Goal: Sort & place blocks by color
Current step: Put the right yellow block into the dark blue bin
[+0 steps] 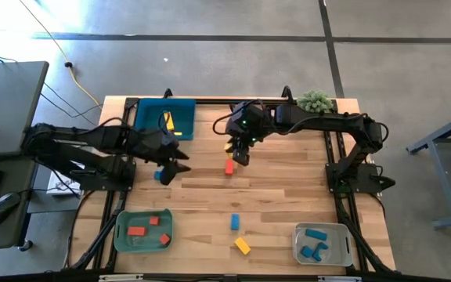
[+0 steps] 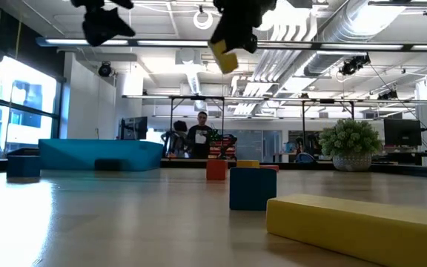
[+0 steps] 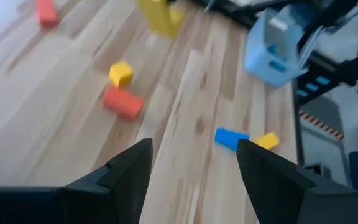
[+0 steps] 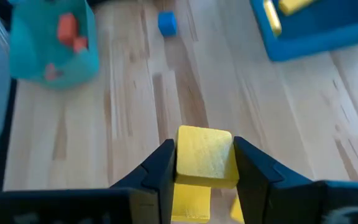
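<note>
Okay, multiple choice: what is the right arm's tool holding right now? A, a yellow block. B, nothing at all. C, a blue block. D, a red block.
A: the right wrist view shows the right tool clamped on a yellow block, and the low view shows that block hanging well above the table.

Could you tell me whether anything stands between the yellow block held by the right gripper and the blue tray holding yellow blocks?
Nothing visible: the right gripper holds the yellow block above bare wood near the blue tray.
</note>
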{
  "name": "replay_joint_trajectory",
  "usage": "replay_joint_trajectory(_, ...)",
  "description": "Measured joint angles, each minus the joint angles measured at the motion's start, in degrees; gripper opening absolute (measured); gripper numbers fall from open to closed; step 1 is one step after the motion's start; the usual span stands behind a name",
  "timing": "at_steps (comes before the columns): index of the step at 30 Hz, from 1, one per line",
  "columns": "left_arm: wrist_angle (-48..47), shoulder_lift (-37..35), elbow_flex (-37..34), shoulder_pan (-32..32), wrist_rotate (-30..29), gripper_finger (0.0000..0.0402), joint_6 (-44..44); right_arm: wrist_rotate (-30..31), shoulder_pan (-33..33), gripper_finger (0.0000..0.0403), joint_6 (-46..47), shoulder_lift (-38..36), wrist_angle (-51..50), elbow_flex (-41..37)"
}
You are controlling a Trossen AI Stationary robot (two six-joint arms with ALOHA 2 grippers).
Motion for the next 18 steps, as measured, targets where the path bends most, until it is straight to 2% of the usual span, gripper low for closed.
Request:
replay_joint_trajectory(6,5.24,0.02,0.00,5.48,9.35,0.0225,6.04,-0.31,1.10,0.0103,2.36,0.02,8.76,0.00)
replay_joint_trajectory(11,8.43,0.02,0.00,7.71,16.86,0.0225,12.10,-0.67,2.39,0.0103,4.79,0.02,15.77,0.00)
replay_joint_trajectory(18,10.22,0.04,0.00,8.53,17.47,0.0225,13.99,-0.89,4.81,0.0103,6.34,0.02,22.40,0.00)
